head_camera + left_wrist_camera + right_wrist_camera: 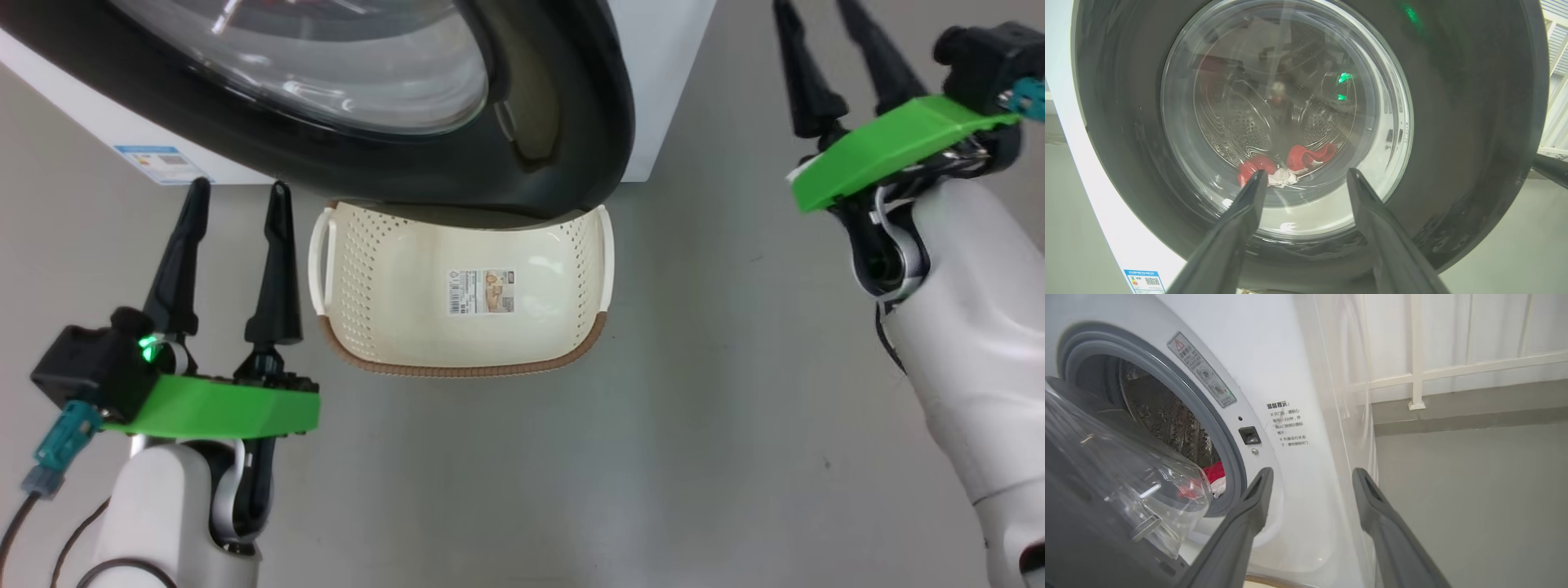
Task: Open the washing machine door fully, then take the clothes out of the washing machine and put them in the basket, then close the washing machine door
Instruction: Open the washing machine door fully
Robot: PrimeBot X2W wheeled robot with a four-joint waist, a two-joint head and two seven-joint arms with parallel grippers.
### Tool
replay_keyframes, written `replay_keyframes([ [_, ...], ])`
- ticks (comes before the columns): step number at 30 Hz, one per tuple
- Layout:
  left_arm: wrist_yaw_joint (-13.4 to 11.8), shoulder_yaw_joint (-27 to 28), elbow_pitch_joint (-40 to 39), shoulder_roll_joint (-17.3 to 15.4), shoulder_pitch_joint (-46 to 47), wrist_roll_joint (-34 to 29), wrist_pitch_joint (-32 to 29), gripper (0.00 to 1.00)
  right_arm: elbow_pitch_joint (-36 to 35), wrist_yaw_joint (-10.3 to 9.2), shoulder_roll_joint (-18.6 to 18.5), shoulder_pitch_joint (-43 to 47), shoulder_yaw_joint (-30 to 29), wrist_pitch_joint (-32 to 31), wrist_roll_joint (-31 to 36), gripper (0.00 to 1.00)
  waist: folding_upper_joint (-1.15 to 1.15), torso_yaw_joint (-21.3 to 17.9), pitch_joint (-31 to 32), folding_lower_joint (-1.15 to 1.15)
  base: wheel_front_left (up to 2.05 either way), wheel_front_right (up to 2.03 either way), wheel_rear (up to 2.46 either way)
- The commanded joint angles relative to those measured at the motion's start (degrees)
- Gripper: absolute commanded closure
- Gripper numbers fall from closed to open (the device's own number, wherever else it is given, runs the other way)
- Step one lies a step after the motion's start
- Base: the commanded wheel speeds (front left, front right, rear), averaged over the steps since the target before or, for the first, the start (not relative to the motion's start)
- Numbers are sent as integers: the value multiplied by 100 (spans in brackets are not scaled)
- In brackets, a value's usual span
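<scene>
The washing machine door (571,122), a black rim around bulging glass, stands ajar and overhangs the far end of the basket (384,269), which sits on the floor holding nothing. In the right wrist view the door's glass (1126,469) stands off the grey ring of the washing machine (1274,355), and red and white clothes (1214,473) lie in the drum. Through the glass (1229,61) the clothes (1306,157) show again. My left gripper (239,192) is open, left of the basket, facing the door (1474,122). My right gripper (816,16) is open, right of the machine, holding nothing.
Grey floor (694,367) spreads around the basket and between my arms. A blue label (159,163) marks the machine's lower front. Right of the machine hang a clear plastic sheet (1347,396) and a white railing (1414,351) by a low ledge.
</scene>
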State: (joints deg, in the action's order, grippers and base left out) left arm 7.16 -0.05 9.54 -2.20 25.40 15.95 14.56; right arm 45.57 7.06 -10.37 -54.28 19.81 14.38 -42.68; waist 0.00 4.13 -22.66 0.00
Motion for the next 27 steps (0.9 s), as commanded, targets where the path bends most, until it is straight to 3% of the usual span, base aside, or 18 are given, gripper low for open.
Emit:
replay_keyframes([
  [1, 33, 219, -177, -132, -99, -8, 44, 0, -384, 43, 150, 329, -271, 59, 551, 0, 0, -71, -23, 0, 0, 0, 0],
  [2, 33, 254, -180, -136, -105, -22, 44, 0, -868, 43, 298, 687, -837, 60, 1397, 0, 0, -109, -24, 0, 0, 0, 0],
  [4, 33, 243, -189, -158, -106, -41, 44, 0, -1479, 43, 500, 1092, -1385, 61, 2174, 0, 0, -137, -20, 0, 0, 0, 0],
  [9, 33, 230, -237, -175, -114, -65, 44, 0, -2723, 43, 733, 1973, -1934, 61, 3464, 0, 0, -182, -16, 0, 0, 0, 0],
  [19, 33, 189, -347, -200, -152, -141, 44, 0, -4071, 43, 747, 3022, -1997, 62, 3479, 0, 0, -207, -8, 0, 0, 0, 0],
  [27, 33, 190, -404, -201, -223, -160, 44, 0, -4619, 43, 748, 3565, -2042, 62, 3477, 0, 0, -206, 6, 0, 0, 0, 0],
])
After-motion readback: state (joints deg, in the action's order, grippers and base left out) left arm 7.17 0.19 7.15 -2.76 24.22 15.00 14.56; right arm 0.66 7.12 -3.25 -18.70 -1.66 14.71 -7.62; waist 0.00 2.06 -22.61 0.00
